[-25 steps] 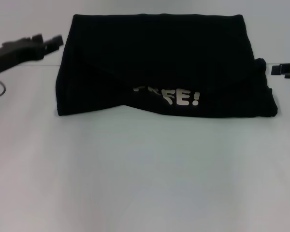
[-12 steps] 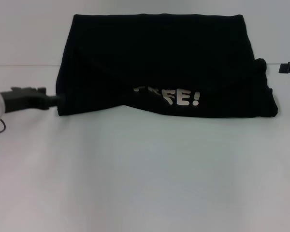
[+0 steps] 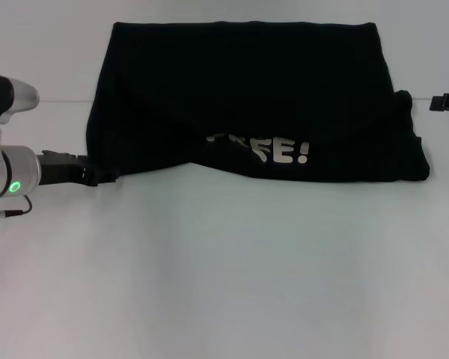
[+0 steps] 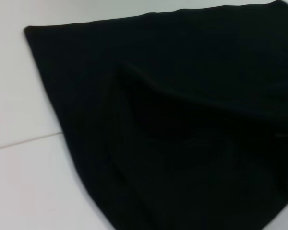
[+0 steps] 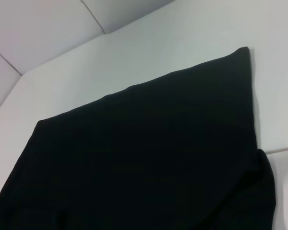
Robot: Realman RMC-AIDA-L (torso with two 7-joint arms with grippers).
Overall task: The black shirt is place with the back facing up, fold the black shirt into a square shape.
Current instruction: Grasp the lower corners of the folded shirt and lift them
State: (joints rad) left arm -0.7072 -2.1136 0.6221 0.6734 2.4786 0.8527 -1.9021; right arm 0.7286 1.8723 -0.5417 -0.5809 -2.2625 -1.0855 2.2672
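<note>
We see the black shirt (image 3: pixel 247 97) lying on the table (image 3: pixel 224 269), already folded into a wide band. Our left gripper (image 3: pixel 97 178) touches its near left corner; we cannot tell its opening. We judge the sideways fold remains.

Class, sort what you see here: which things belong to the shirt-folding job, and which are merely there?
Job:
black shirt
left gripper, at the shirt's near left corner
right gripper, beside the shirt's right edge

Merely there:
white table
</note>
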